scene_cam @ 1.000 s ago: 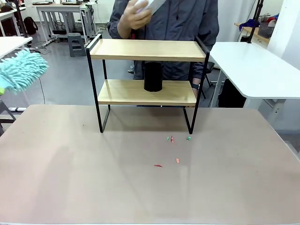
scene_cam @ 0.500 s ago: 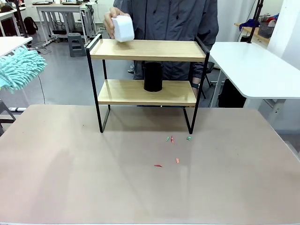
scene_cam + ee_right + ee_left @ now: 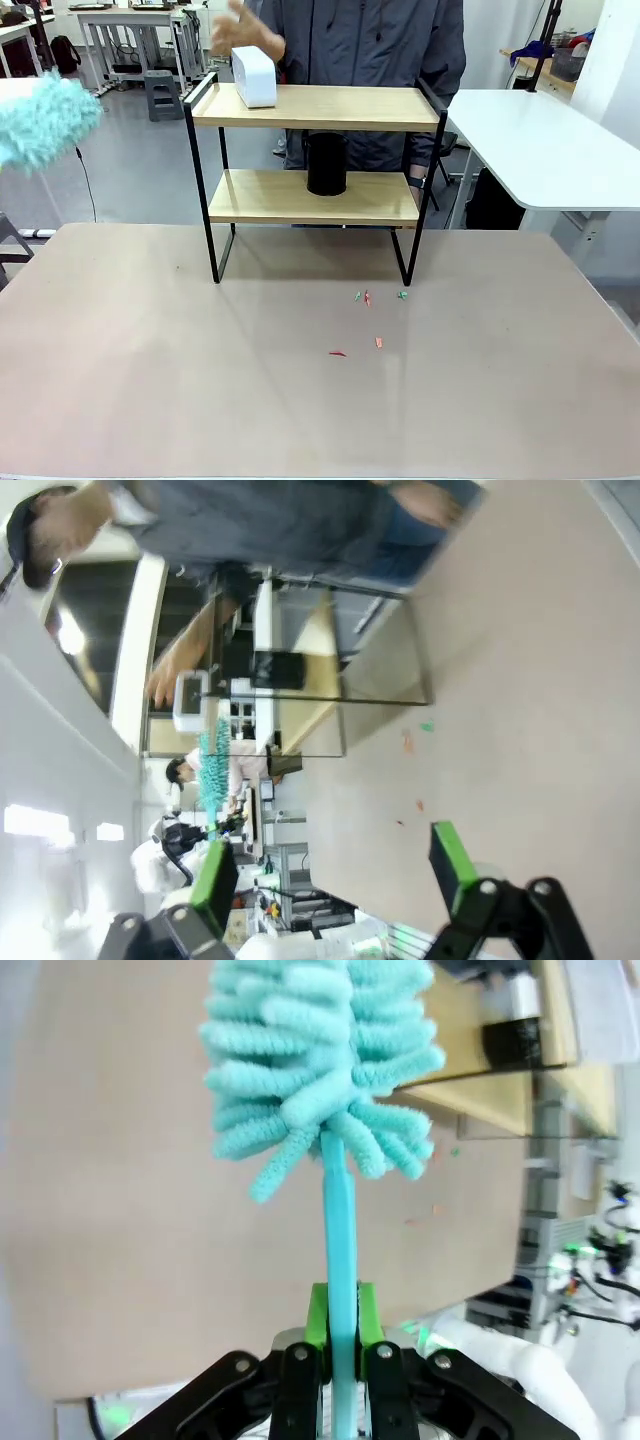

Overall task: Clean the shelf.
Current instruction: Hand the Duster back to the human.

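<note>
**Op:** Status, L gripper point(image 3: 342, 1320)?
**Tech:** Jaws pinched narrow on the teal handle of the duster point(image 3: 45, 120); green pads press it from both sides. The fluffy head is held up off the table point(image 3: 150, 350) at 10 o'clock in front view, well apart from the shelf point(image 3: 340, 105).
**Op:** R gripper point(image 3: 333, 865)?
**Tech:** Jaws wide apart, nothing btwn the pads; table surface shows beyond them.
**Op:** Shelf pos.?
**Tech:** Upright on its black legs at the table's 12 o'clock edge, person standing directly behind it. Upper board: white box point(image 3: 254, 76) at the 9 o'clock end, rest bare. Lower board: black cylinder point(image 3: 326, 163) approx. centre, upright.
**Op:** Person's hand point(image 3: 245, 30)?
**Tech:** Blurred, just above the box, at its 12 o'clock. Contact w/ the box can't be told.
**Op:** Debris?
**Tech:** Small red, orange and green scraps point(image 3: 366, 297) on the table, at 5 o'clock from shelf ctr. Some lie near its right front leg, the rest nearer the robot.
</note>
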Controlling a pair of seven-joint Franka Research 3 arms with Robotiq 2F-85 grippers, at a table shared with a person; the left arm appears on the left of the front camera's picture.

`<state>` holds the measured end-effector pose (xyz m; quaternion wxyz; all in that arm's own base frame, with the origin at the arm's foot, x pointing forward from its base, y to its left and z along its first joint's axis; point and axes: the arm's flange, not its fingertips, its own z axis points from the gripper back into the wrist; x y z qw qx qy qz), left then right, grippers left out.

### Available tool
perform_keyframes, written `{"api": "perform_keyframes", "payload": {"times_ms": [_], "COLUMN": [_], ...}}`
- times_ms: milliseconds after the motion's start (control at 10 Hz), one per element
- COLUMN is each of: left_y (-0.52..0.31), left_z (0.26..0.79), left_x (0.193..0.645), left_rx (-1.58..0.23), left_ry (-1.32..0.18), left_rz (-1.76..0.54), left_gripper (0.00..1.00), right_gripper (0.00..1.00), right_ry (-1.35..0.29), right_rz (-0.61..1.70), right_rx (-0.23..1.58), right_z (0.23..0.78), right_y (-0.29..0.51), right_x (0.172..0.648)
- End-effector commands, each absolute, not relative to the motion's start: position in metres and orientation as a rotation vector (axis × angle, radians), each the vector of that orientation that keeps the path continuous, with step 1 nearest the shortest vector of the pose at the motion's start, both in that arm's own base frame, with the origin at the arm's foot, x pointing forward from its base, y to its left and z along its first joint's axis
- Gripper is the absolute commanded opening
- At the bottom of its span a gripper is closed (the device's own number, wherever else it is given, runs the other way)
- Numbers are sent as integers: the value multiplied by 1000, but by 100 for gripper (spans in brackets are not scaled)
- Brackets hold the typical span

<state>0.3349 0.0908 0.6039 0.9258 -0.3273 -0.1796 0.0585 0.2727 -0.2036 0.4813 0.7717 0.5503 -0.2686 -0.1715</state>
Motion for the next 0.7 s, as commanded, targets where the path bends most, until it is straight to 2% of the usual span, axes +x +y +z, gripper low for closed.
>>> {"api": "perform_keyframes", "payload": {"times_ms": [0, 100, 200, 400, 500, 600], "left_y": [74, 51, 19, -49, -70, -60], "left_z": [676, 696, 703, 695, 685, 664], "left_x": [312, 302, 303, 327, 334, 335], "left_rx": [-756, -780, -780, -756, -719, -602], "left_ry": [-591, -636, -571, -340, -204, -194], "left_rz": [-111, -287, -503, -898, -1002, -931], "left_gripper": [13, 13, 13, 13, 13, 13], "right_gripper": [100, 100, 100, 100, 100, 100], "right_ry": [-714, -710, -630, -585, -623, -623], "right_rz": [-133, -6, 131, 260, 148, 148], "right_rx": [1231, 1248, 1243, 1223, 1229, 1229], "right_z": [565, 595, 606, 582, 620, 620], "right_y": [-161, -123, -72, 3, -50, -50], "right_x": [293, 305, 316, 322, 302, 302]}}
